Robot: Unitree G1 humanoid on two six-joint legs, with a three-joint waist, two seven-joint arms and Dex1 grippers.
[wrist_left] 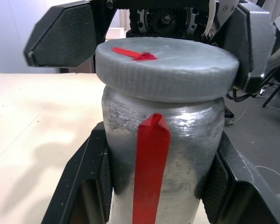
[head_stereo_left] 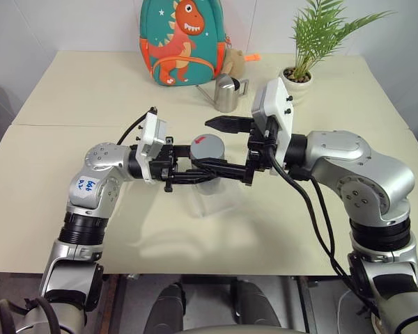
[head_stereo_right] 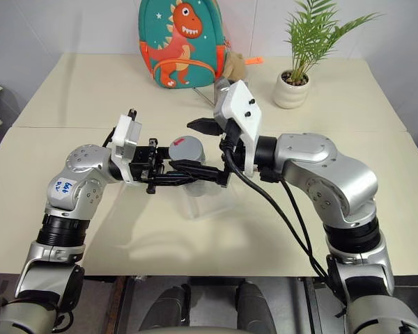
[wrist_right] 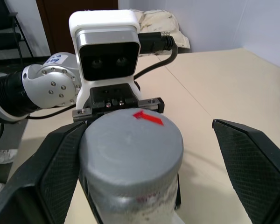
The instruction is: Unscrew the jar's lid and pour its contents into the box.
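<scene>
My left gripper [head_stereo_left: 212, 171] is shut on the silvery jar [wrist_left: 177, 154], holding it upright above the table; a red strip runs down the jar's side. The grey lid [head_stereo_left: 207, 147] with its red mark sits on top of the jar. My right gripper [wrist_right: 144, 158] is open and reaches in level from the other side, its fingers [wrist_right: 252, 163] straddling the lid. One pad is against the lid's side and the other stands well apart. The clear box [head_stereo_left: 210, 200] lies on the table right under the jar. The contents are hidden inside the jar.
A steel pitcher [head_stereo_left: 228, 92] stands behind the grippers. A teal dinosaur backpack [head_stereo_left: 183, 42] leans at the back of the table, with a potted palm [head_stereo_left: 299, 73] at the back right. A seam [head_stereo_left: 70, 125] crosses the tabletop.
</scene>
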